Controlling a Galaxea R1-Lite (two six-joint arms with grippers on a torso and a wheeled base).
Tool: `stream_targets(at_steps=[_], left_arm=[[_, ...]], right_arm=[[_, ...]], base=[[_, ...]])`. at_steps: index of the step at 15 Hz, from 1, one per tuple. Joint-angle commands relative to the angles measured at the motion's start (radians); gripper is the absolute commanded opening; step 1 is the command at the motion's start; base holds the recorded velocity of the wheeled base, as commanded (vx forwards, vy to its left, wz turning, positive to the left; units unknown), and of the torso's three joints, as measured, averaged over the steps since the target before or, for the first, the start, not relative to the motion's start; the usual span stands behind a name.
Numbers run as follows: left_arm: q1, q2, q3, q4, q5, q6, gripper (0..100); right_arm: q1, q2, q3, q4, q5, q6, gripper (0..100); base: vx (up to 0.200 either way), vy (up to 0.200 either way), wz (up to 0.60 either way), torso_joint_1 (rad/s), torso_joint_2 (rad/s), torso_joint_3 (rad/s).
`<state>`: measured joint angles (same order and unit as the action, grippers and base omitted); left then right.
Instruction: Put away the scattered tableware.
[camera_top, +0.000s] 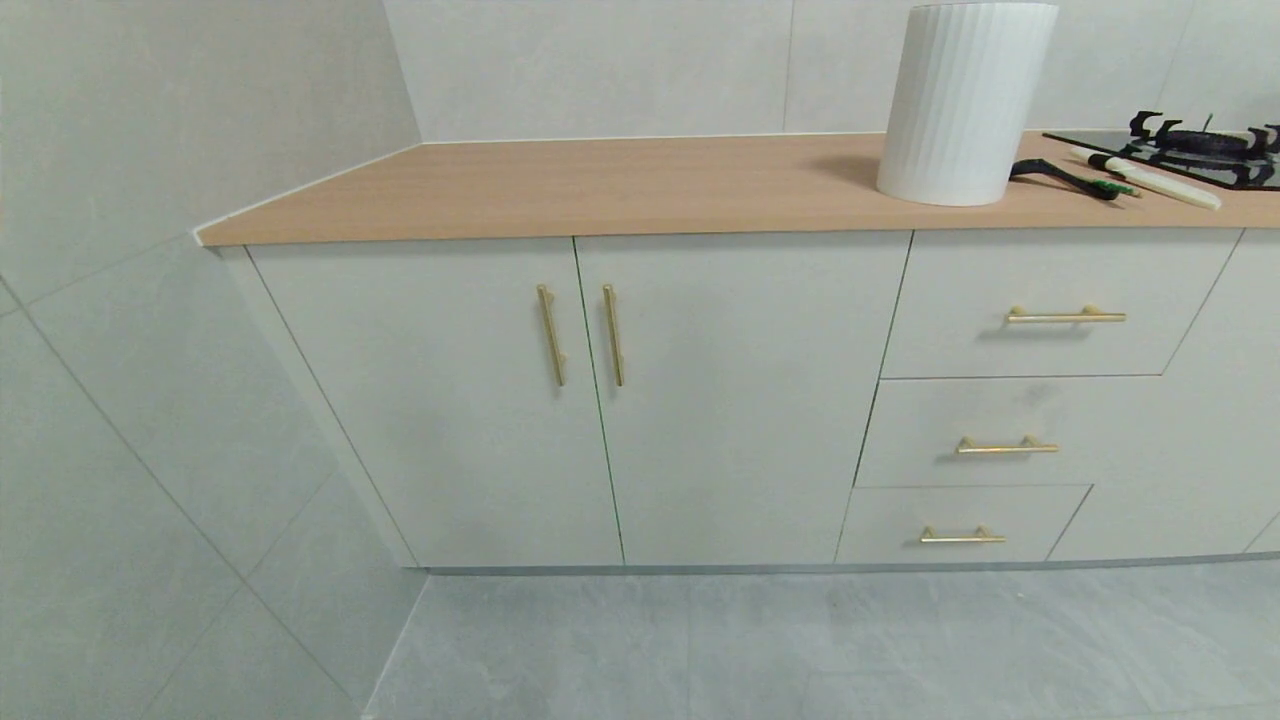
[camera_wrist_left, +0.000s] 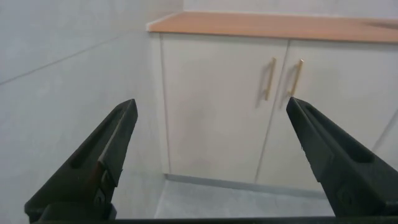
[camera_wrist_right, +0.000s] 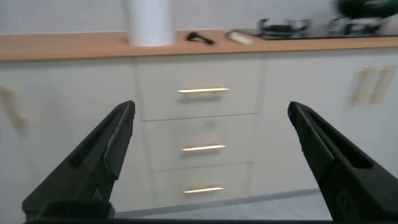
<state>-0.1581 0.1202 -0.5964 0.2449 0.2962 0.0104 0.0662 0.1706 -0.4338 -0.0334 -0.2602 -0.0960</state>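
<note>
Held spread, empty: left claw (camera_wrist_left: 211, 103), right claw (camera_wrist_right: 211, 105) — tall holder (camera_top: 965, 100) beside utensils (camera_top: 1150, 178) easily toppled if clipped during reach.

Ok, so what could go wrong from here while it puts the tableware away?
The black-handled utensil lies close beside the tall white container; reaching for it might knock that over. The white-handled utensil lies by the stove grate, where a grasp could snag. The drawers are all shut, and their thin handles may slip on a pull.
</note>
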Motion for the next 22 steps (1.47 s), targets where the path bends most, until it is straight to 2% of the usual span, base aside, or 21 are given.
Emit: stream_targets(at_steps=[1, 4, 5, 6, 7, 9, 10, 11, 12, 14, 15, 18, 20, 22], left_arm=[[0.042, -0.024, 0.009, -0.001, 0.018, 0.0, 100], [0.077, -0.025, 0.013, 0.002, 0.038, -0.004, 100], [0.138, -0.08, 0.049, 0.005, 0.02, 0.013, 100], [0.153, -0.119, 0.081, 0.005, -0.012, 0.029, 100], [0.155, -0.119, 0.112, 0.002, -0.019, 0.026, 100], [0.155, -0.119, 0.19, -0.029, -0.028, 0.025, 100], [0.155, -0.119, 0.256, -0.088, -0.048, 0.025, 100], [0.155, -0.119, 0.374, -0.219, -0.091, 0.025, 100], [0.155, -0.119, 0.446, -0.308, -0.117, 0.026, 100], [0.155, -0.119, 0.543, -0.398, -0.155, 0.029, 100], [0.155, -0.119, 0.563, -0.403, -0.158, 0.029, 100], [0.155, -0.119, 0.596, -0.388, -0.187, 0.028, 100], [0.155, -0.12, 0.596, -0.286, -0.187, 0.025, 100], [0.155, -0.119, 0.596, -0.283, -0.193, 0.019, 100]], right_arm=[[-0.059, -0.168, 0.076, 0.013, -0.001, -0.011, 100], [-0.063, -0.171, 0.125, 0.01, -0.028, -0.004, 100], [-0.065, -0.171, 0.195, 0.006, -0.03, 0.012, 100], [-0.065, -0.171, 0.248, -0.002, -0.03, 0.01, 100], [-0.063, -0.171, 0.293, -0.014, -0.024, 0.009, 100], [-0.063, -0.171, 0.397, -0.071, 0.091, 0.01, 100], [-0.063, -0.171, 0.434, -0.118, 0.151, 0.013, 100], [-0.063, -0.171, 0.434, -0.118, 0.196, 0.013, 100], [-0.065, -0.171, 0.434, -0.112, 0.208, 0.012, 100], [-0.063, -0.171, 0.434, -0.028, 0.253, 0.015, 100], [-0.063, -0.171, 0.434, 0.026, 0.259, 0.016, 100], [-0.063, -0.171, 0.434, 0.038, 0.268, 0.044, 100], [-0.063, -0.171, 0.434, 0.038, 0.28, 0.05, 100], [-0.063, -0.171, 0.432, 0.038, 0.279, 0.053, 100]], base=[[0.0, 0.0, 0.0, 0.0, 0.0, 0.0], [0.0, 0.0, 0.0, 0.0, 0.0, 0.0], [0.0, 0.0, 0.0, 0.0, 0.0, 0.0], [0.0, 0.0, 0.0, 0.0, 0.0, 0.0], [0.0, 0.0, 0.0, 0.0, 0.0, 0.0], [0.0, 0.0, 0.0, 0.0, 0.0, 0.0], [0.0, 0.0, 0.0, 0.0, 0.0, 0.0], [0.0, 0.0, 0.0, 0.0, 0.0, 0.0], [0.0, 0.0, 0.0, 0.0, 0.0, 0.0], [0.0, 0.0, 0.0, 0.0, 0.0, 0.0], [0.0, 0.0, 0.0, 0.0, 0.0, 0.0], [0.0, 0.0, 0.0, 0.0, 0.0, 0.0], [0.0, 0.0, 0.0, 0.0, 0.0, 0.0], [0.0, 0.0, 0.0, 0.0, 0.0, 0.0]])
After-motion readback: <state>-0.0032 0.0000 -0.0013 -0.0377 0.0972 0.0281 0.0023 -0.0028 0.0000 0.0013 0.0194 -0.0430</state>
